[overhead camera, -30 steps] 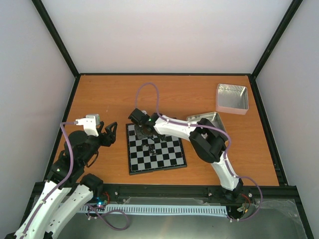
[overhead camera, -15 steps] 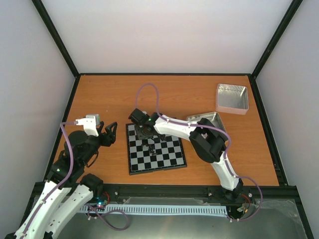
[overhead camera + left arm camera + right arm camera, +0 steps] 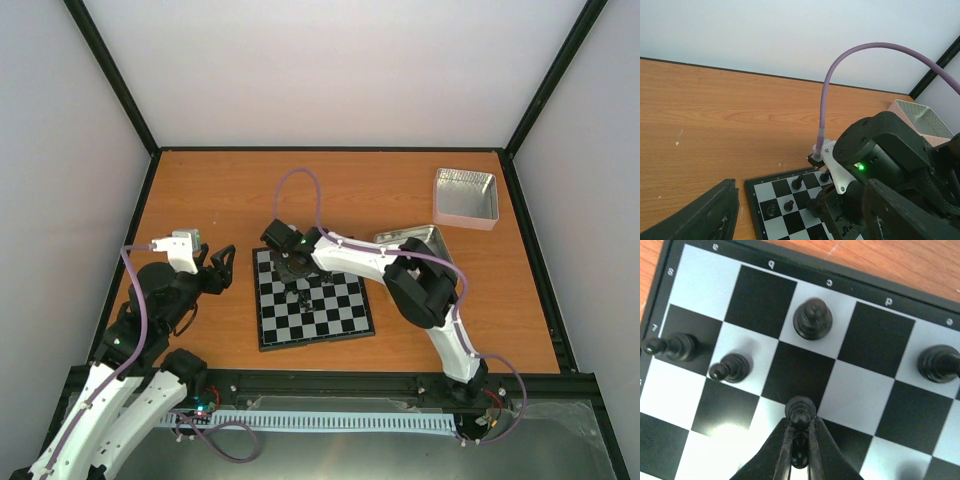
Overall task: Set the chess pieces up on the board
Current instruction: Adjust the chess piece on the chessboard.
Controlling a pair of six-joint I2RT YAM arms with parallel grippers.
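While the right claw (image 3: 800, 429) clamps a black piece (image 3: 800, 411) over the board (image 3: 875, 335) and the left claw (image 3: 222, 268) gapes idle, placement seems underway; next, centre it, then release.

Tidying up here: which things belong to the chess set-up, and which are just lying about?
Job: chessboard; black chess pieces standing on it; black piece gripped by the right tool.
Lying about: metal tin at the far right; second tin partly hidden by the right arm.
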